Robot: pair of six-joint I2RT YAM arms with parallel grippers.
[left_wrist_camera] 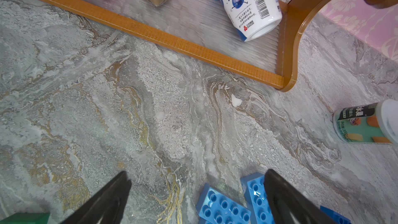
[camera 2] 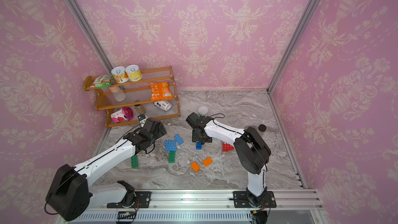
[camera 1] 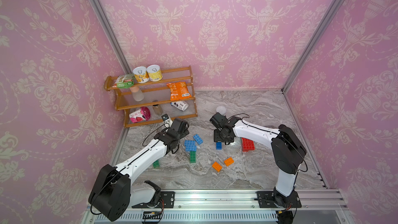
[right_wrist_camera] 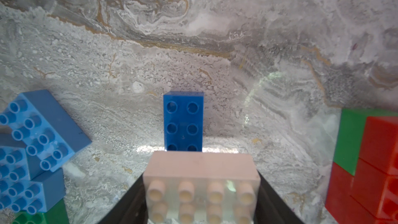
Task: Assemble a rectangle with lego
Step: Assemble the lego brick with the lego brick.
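Well, starting at our left, the left claw (left_wrist_camera: 197,174) gapes wide and empty over the table (left_wrist_camera: 150,104), one finger overlapping the light blue bricks (left_wrist_camera: 224,207); if it drops carelessly, we judge it could knock that cluster askew. Further right, the right claw (right_wrist_camera: 201,192) pinches the white brick (right_wrist_camera: 201,167) by its short ends. The dark blue brick (right_wrist_camera: 183,121) sits on the table just beyond the claw's tips, so a skewed descent could shove it or miss its studs.

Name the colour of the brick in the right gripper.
White, with a pinkish cast; the brick in the right gripper shows best in the right wrist view.
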